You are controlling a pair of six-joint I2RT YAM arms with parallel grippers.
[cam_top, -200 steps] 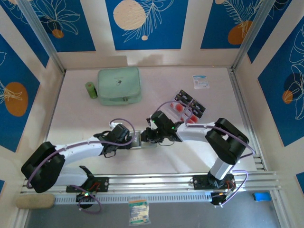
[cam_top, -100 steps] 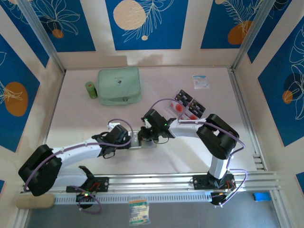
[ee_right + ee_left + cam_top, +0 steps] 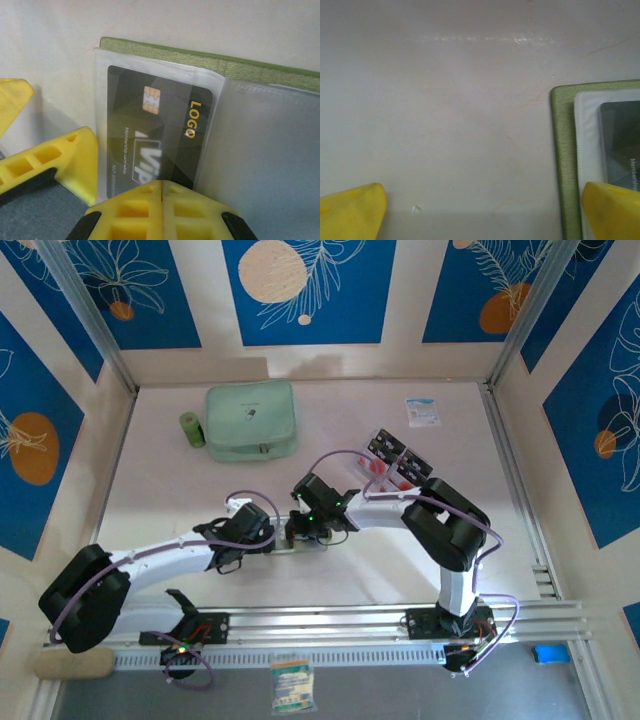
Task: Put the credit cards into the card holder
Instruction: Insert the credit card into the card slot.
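from above, both arms meet at mid-bench: the left end effector (image 3: 280,538) and the right end effector (image 3: 303,533) crowd over the card holder (image 3: 312,544), which is mostly hidden beneath them. the loose credit cards (image 3: 398,465) lie in a cluster well apart, toward the right rear, so several are not yet filed. a mint zip case (image 3: 252,420) sits at the left rear; what is inside it cannot be seen.

at the left wrist, the left end effector stands wide and grips nothing. one yellow fingertip (image 3: 612,210) is at the card holder's olive edge, the other over bare bench (image 3: 445,100). a black vip card (image 3: 620,135) shows behind the pale sleeve.

at the right wrist, the right end effector has its fingers pressed flat together, with nothing visible between them. the tips are at the lower edge of the black vip card. that card is most of the way into the left clear pocket (image 3: 102,85), chip and "logo" lettering under the plastic. the right-hand pocket (image 3: 265,165) looks empty.

my read: this is the seating step for one card. the next move calls for a short, straight nudge along the pocket — with the card holder kept from sliding — and then a trip back for another card.
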